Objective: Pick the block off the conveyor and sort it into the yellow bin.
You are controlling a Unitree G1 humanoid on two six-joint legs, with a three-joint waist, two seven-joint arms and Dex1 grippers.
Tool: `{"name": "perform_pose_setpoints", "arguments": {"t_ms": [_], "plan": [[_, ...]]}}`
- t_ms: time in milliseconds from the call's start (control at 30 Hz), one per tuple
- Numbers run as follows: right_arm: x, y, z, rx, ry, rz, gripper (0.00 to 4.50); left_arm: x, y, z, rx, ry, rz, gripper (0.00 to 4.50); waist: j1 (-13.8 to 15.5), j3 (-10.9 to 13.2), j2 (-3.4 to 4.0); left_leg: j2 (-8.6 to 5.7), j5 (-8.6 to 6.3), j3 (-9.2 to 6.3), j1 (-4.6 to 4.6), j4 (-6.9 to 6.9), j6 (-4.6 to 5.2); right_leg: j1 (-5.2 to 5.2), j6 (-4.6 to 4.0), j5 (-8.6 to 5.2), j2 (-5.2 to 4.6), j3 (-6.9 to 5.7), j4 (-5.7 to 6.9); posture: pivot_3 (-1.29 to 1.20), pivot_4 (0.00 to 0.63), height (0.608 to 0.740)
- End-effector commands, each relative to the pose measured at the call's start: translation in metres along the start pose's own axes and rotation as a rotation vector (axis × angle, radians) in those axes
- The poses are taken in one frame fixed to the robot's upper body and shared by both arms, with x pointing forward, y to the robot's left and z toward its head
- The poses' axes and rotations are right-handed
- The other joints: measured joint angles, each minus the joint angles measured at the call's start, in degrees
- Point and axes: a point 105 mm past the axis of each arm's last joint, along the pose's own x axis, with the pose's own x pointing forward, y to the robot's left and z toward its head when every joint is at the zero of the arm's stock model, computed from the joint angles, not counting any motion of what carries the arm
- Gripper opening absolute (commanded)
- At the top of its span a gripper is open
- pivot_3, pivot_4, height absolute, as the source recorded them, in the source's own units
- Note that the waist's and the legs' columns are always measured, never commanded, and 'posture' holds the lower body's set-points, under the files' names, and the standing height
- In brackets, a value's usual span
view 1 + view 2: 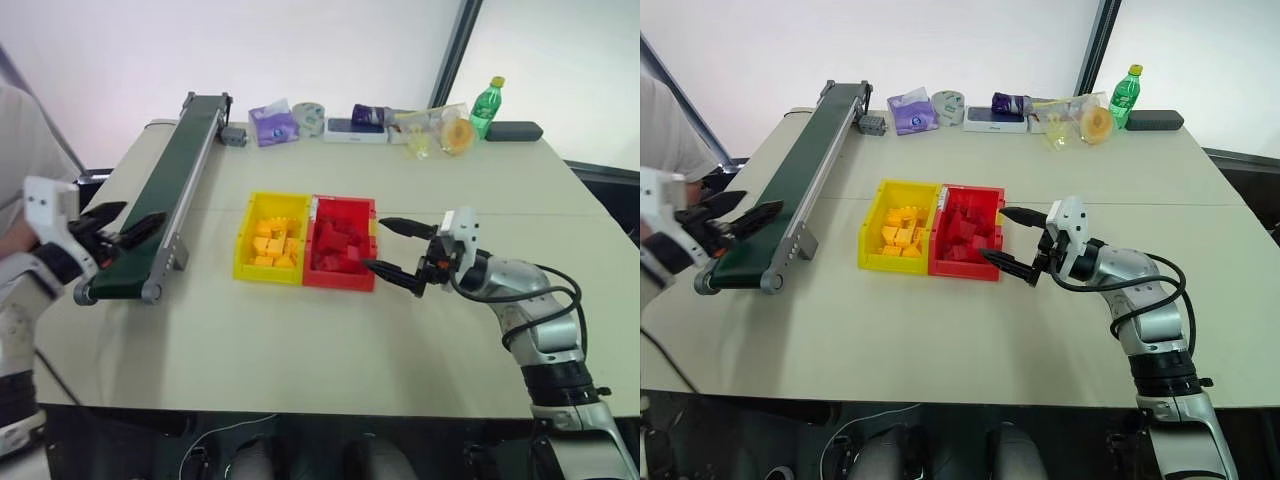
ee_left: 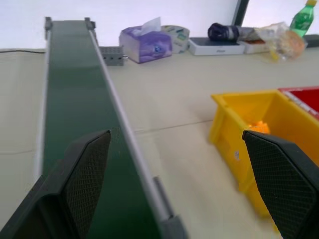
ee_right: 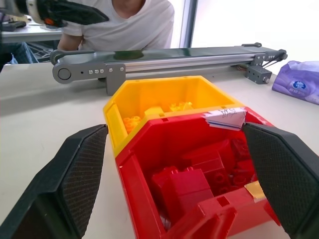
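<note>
Left end effector [image 1: 112,228] open wide and empty, hovering over the near end of the conveyor [image 1: 165,195], fingers [image 2: 84,174] spread above the dark green belt. No loose block visible on the belt; yellow blocks [image 1: 272,243] piled inside the yellow bin [image 1: 268,270], well to the right of the left end effector and apart from it. Yellow bin touching the red bin [image 1: 340,278] side by side at the middle of the tabletop [image 1: 300,340], red blocks [image 3: 199,179] heaped in the latter. Right end effector [image 1: 394,247] also spread wide and empty, just beside the red bin's right wall, pointing toward it. Tissue pack [image 1: 272,124], green bottle [image 1: 486,105] and other small items lined along the far edge. Person in a white shirt [image 3: 134,25] behind the conveyor.
</note>
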Motion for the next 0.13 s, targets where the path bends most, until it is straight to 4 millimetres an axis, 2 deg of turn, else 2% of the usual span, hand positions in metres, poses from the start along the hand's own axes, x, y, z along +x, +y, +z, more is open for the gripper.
{"name": "perform_pose_setpoints", "arguments": {"t_ms": [33,133], "plan": [[-0.001,-0.005,0.012,-0.055,-0.02,0.003,4.5,-0.019,0.013,0.001,0.072,-0.015,0.039,4.45,-0.01,0.0,0.0,0.01,0.0,0.0,0.0,-0.01,0.0,-0.01,0.0,0.0,0.01,0.0,0.0,0.0,0.15,0.74],[0.0,-0.005,0.011,-0.055,-0.019,0.009,4.5,-0.03,0.016,-0.009,0.066,0.003,0.041,4.45,0.01,0.0,0.0,0.0,0.0,0.01,0.0,-0.03,0.0,-0.02,0.0,0.0,-0.06,0.0,0.0,0.0,0.15,0.74]]}}
